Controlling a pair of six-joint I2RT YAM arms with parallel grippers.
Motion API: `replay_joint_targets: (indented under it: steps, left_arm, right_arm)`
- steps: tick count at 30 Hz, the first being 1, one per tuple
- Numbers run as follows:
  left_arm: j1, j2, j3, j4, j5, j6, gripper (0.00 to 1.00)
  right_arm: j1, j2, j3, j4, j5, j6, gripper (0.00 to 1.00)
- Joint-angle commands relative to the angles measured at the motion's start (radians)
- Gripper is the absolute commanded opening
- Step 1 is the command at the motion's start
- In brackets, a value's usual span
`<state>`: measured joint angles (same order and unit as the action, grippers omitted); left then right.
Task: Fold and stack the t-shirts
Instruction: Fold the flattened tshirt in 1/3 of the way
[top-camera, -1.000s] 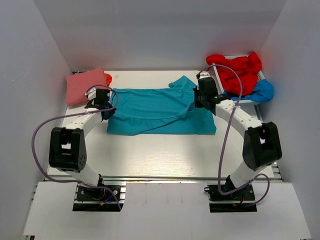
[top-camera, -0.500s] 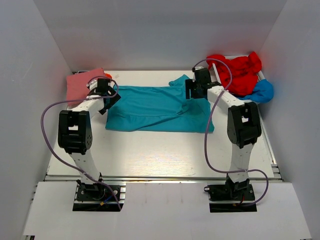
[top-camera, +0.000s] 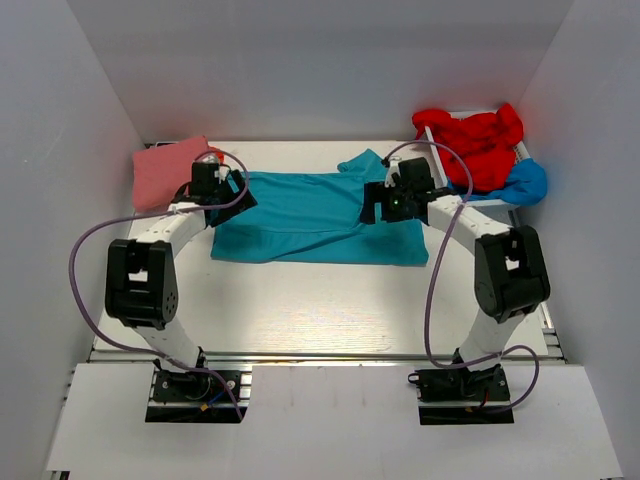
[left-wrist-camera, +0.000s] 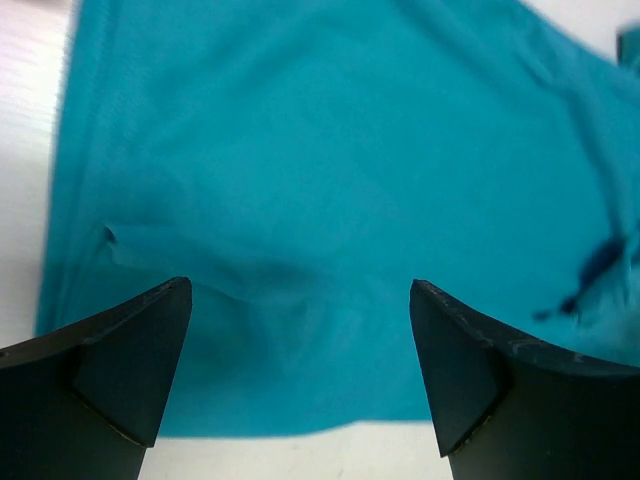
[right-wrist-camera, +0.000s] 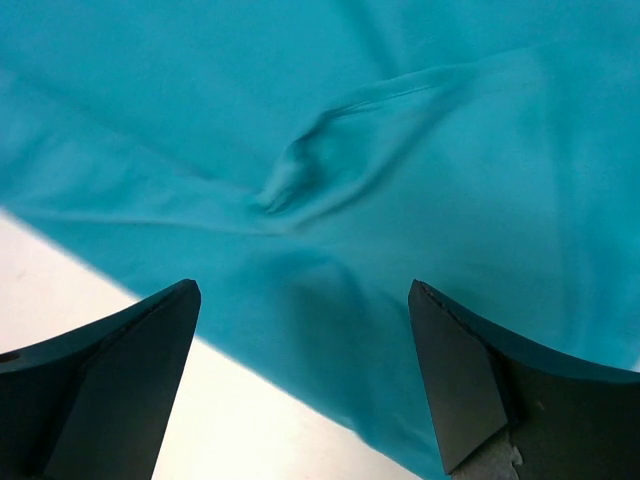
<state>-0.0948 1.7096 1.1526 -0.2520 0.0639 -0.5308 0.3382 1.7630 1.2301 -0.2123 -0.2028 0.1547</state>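
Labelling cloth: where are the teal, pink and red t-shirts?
teal t-shirt (top-camera: 305, 215), top external view, mid body.
pink t-shirt (top-camera: 163, 172), top external view, folded top face.
red t-shirt (top-camera: 478, 140), top external view, heap's middle.

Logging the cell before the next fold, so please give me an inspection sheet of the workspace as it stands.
Surface: white table, no spills seen.
Job's things: teal shirt spread mid-table, creased; pink shirt folded far left; red shirt and blue shirt heaped far right.
Clutter: nothing seen.
Grippers: left gripper open over the teal shirt's left end; right gripper open over its right part; neither holds cloth.
Cables: a purple cable loops off each arm.
Surroundings: white walls on three sides.
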Motion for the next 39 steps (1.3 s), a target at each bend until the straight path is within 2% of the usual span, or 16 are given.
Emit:
replay_joint_targets:
  steps: [1,5,13,16,21,24,27,31,33,39]
  left_arm:
    - [-0.002,-0.093,-0.057,0.045,0.128,0.074,1.00]
    - [-0.002,-0.142,-0.093,0.045,0.157,0.107,1.00]
    - [-0.002,-0.231,-0.175,0.016,0.157,0.160,1.00]
    - [-0.002,-0.254,-0.186,0.007,0.148,0.169,1.00]
    - [-0.002,-0.254,-0.186,-0.015,0.129,0.178,1.00]
    - [-0.002,-0.234,-0.186,-0.001,0.154,0.178,1.00]
    - [-0.002,-0.206,-0.186,0.040,0.183,0.178,1.00]
    - [-0.002,-0.110,-0.195,0.097,0.226,0.167,1.00]
    - [-0.002,-0.068,-0.195,0.108,0.235,0.157,1.00]
    - [-0.002,0.047,-0.195,0.161,0.246,0.132,1.00]
  right_arm:
    - [0.013,0.039,0.005,0.091,-0.211,0.006,0.90]
    - [0.044,0.153,0.072,0.113,-0.233,0.019,0.90]
    - [0.081,0.409,0.390,0.143,-0.283,0.039,0.90]
    - [0.093,0.454,0.511,0.140,-0.271,0.054,0.90]
    - [0.094,0.418,0.539,0.079,-0.136,0.037,0.90]
    - [0.090,0.314,0.409,0.088,0.000,0.034,0.90]
    - [0.084,0.182,0.246,0.093,0.138,0.110,0.90]
    - [0.047,0.020,-0.025,0.099,0.184,0.192,0.90]
    - [0.024,-0.043,-0.079,0.088,0.197,0.230,0.90]
    - [-0.037,-0.097,-0.308,0.103,0.154,0.259,0.90]
